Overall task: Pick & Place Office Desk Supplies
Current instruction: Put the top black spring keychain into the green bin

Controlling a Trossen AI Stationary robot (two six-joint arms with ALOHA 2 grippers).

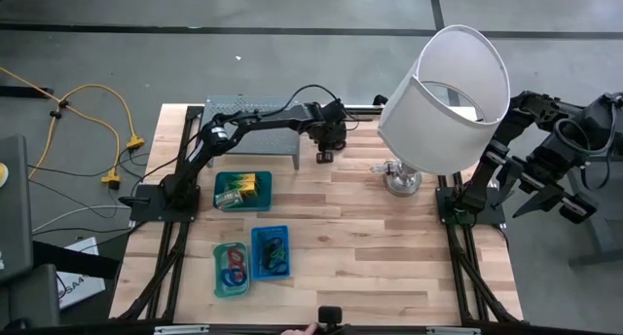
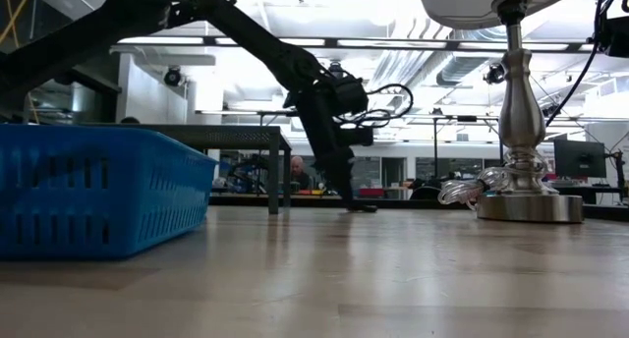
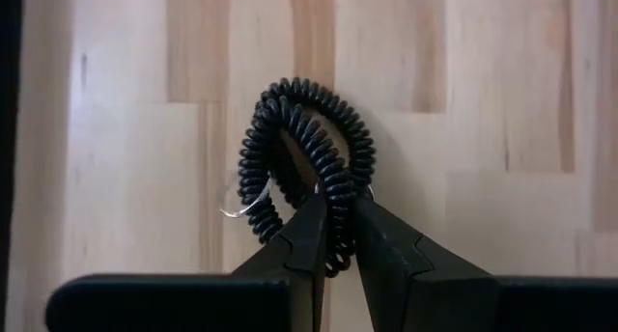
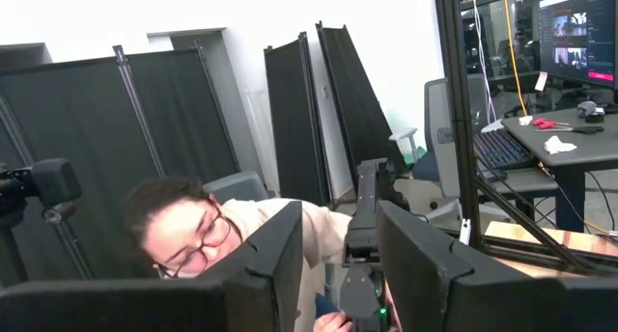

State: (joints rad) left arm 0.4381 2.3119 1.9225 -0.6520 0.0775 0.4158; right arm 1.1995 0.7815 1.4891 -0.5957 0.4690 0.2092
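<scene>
**Left hand pinches a coiled black loop at the far side of the desk**

Your left hand is nearly closed on a black coiled loop, its two fingers pressed against the coil's lower strands while the rest of the loop lies on the bare wood. In the high view that hand sits down at the desk surface just beside the grey rack, with the lamp off to its right. Nearer the front you have three trays: a green one with yellow-green packets, a blue one with black loops, and a green one with red and blue rings. Your right hand is parked off the desk's right edge, fingers partly apart and holding nothing; a person shows beyond it.
</scene>
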